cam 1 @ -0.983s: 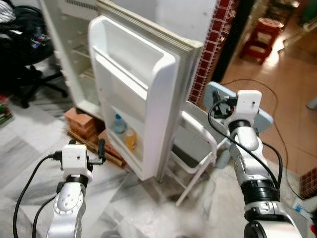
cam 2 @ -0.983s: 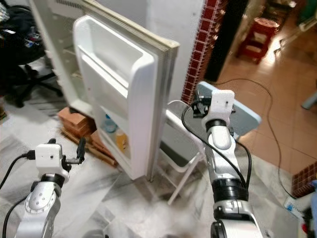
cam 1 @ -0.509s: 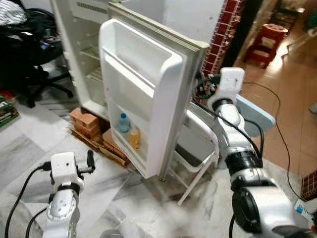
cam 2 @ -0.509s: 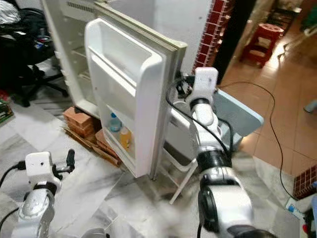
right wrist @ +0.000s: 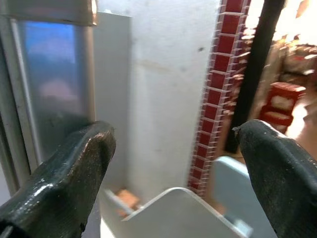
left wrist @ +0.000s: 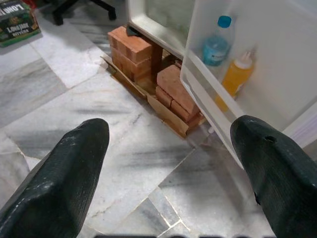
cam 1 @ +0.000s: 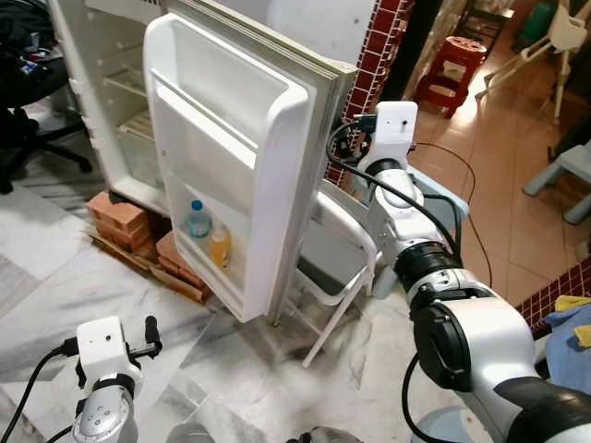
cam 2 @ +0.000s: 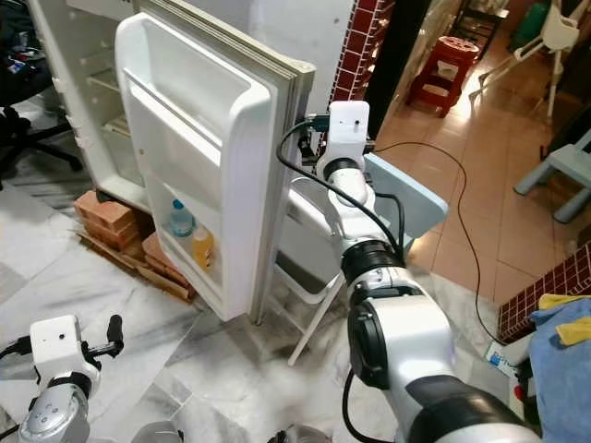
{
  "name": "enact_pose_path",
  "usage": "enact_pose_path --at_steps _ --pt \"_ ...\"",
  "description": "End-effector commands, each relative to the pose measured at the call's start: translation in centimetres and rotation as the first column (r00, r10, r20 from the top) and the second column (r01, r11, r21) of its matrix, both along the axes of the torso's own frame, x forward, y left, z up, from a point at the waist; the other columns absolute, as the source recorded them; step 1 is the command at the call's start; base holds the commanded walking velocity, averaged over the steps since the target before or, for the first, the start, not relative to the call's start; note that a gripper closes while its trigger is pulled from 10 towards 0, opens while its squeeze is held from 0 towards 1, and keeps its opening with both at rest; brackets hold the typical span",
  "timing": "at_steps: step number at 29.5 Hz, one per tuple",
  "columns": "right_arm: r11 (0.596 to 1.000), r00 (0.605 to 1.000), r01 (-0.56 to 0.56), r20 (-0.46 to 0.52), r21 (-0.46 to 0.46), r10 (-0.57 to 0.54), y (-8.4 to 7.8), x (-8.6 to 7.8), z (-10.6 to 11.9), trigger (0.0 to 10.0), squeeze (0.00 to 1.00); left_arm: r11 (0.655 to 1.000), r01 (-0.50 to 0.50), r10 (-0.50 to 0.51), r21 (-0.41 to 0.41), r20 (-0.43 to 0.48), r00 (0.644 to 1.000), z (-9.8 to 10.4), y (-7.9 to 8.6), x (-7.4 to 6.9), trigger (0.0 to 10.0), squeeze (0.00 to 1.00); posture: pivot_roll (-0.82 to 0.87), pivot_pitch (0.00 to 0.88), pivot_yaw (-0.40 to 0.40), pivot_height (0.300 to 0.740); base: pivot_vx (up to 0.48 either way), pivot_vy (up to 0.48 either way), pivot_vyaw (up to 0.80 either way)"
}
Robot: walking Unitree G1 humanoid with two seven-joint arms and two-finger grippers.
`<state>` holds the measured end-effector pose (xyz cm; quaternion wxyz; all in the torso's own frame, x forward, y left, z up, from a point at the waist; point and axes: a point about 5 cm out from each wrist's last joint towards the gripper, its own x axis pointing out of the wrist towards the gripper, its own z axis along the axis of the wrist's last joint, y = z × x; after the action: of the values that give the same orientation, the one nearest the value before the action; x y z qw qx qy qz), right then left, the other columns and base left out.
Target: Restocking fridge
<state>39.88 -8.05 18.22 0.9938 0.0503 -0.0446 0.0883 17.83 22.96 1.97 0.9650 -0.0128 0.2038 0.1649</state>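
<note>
Both pairs of jaws stand spread wide with nothing between them. The right gripper (right wrist: 168,163) is raised behind the outer side of the open fridge door (cam 1: 235,157), close to the door's free edge, its fingers (right wrist: 64,173) framing the door's grey edge, a pale wall and a strip of red tiles (right wrist: 213,104). The left gripper (left wrist: 168,163) hangs low over the marble floor (left wrist: 124,163) in front of the door, well apart from it.

The door swings out from the fridge (cam 1: 102,101), whose inner shelves look bare. In the door's lowest shelf stand a clear bottle with a blue cap (left wrist: 216,43) and an orange bottle (left wrist: 235,74), side by side, the orange one nearer the door's free edge. The fridge rests on red bricks (left wrist: 130,45) just below the door's hinge side. A white folding chair (cam 1: 346,268) stands just behind the door, under the right arm. A red stool (cam 1: 450,69) sits well beyond the door on the brown tiled floor, and a black office chair (cam 1: 23,111) stands on the fridge's far side.
</note>
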Motion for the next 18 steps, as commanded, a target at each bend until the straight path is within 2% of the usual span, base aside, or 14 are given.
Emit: enact_pose_path --at_steps 1,2,3,4,5,6,7,9,11,12,14,15,17,18 --pt "0.935 0.941 -0.335 0.084 0.112 0.327 6.1 -0.9 3.1 10.0 0.00 1.000 0.017 -0.017 -0.015 0.008 1.000 0.2 -0.5 0.4 10.0 0.00 0.26 0.000 -0.144 0.740 0.000 0.000 0.00" --pt "0.604 0.677 -0.731 0.219 0.318 0.703 11.0 -4.8 5.0 10.0 0.00 0.999 0.043 -0.043 -0.011 0.016 0.999 0.3 -0.8 0.8 10.0 0.00 0.25 0.000 -0.144 0.740 0.000 0.000 0.00" --pt "0.460 0.555 -0.821 0.287 0.338 0.781 12.1 -6.4 5.9 10.0 0.00 0.999 0.050 -0.050 -0.009 0.017 0.999 0.4 -0.8 0.9 10.0 0.00 0.25 0.000 -0.144 0.740 0.000 0.000 0.00" --pt "0.460 0.555 -0.821 0.287 0.338 0.781 12.1 -6.4 5.9 10.0 0.00 0.999 0.050 -0.050 -0.009 0.017 0.999 0.4 -0.8 0.9 10.0 0.00 0.25 0.000 -0.144 0.740 0.000 0.000 0.00" --pt "0.108 0.217 -0.955 0.405 0.275 0.888 11.0 -12.0 7.6 10.0 0.00 0.998 0.064 -0.064 -0.013 0.021 0.998 0.4 -1.0 1.1 10.0 0.00 0.24 0.000 -0.137 0.740 0.000 0.000 0.00" --pt "-0.009 0.107 -0.963 0.414 0.268 0.904 10.2 -14.1 7.5 10.0 0.00 0.997 0.069 -0.069 -0.015 0.023 0.997 0.4 -1.1 1.2 10.0 0.00 0.24 0.000 -0.137 0.740 0.000 0.000 0.00" --pt "-0.101 0.028 -0.954 0.416 0.284 0.909 9.1 -15.7 7.2 10.0 0.00 0.997 0.077 -0.076 -0.018 0.027 0.997 0.4 -1.2 1.4 10.0 0.00 0.23 0.000 -0.134 0.740 0.000 0.000 0.00" --pt "-0.129 0.008 -0.945 0.416 0.300 0.909 8.5 -16.2 7.0 10.0 0.00 0.997 0.081 -0.080 -0.020 0.030 0.996 0.5 -1.2 1.4 10.0 0.00 0.23 0.000 -0.134 0.740 0.000 0.000 0.00" --pt "-0.094 0.055 -0.925 0.376 0.367 0.925 6.0 -15.9 5.2 10.0 0.00 0.996 0.088 -0.088 -0.021 0.029 0.996 0.5 -1.2 1.6 10.0 0.00 0.21 0.000 -0.118 0.740 0.000 0.000 0.00" --pt "-0.085 0.064 -0.923 0.369 0.375 0.927 5.7 -15.9 4.9 10.0 0.00 0.996 0.089 -0.088 -0.021 0.029 0.996 0.5 -1.2 1.7 10.0 0.00 0.21 0.000 -0.118 0.740 0.000 0.000 0.00" --pt "0.050 0.158 -0.922 0.255 0.384 0.954 4.0 -15.0 2.1 10.0 0.00 0.995 0.099 -0.099 -0.027 0.025 0.995 0.3 -1.2 1.8 10.0 0.00 0.19 0.000 -0.110 0.740 0.000 0.000 0.00" --pt "0.151 0.226 -0.912 0.158 0.381 0.961 2.6 -14.4 -0.1 10.0 0.00 0.993 0.112 -0.111 -0.026 0.019 0.994 0.3 -1.2 1.9 10.0 0.00 0.19 0.000 -0.105 0.740 0.000 0.000 0.00" --pt "0.229 0.271 -0.902 0.069 0.366 0.960 1.6 -14.2 -1.7 10.0 0.00 0.993 0.115 -0.115 -0.023 0.017 0.993 0.2 -1.2 2.0 10.0 0.00 0.19 0.000 -0.103 0.740 0.000 0.000 0.00" --pt "0.300 0.315 -0.888 -0.013 0.348 0.949 0.9 -14.0 -2.9 10.0 0.00 0.993 0.115 -0.114 -0.018 0.016 0.993 0.3 -1.1 2.1 10.0 0.00 0.19 0.000 -0.101 0.740 0.000 0.000 0.00"
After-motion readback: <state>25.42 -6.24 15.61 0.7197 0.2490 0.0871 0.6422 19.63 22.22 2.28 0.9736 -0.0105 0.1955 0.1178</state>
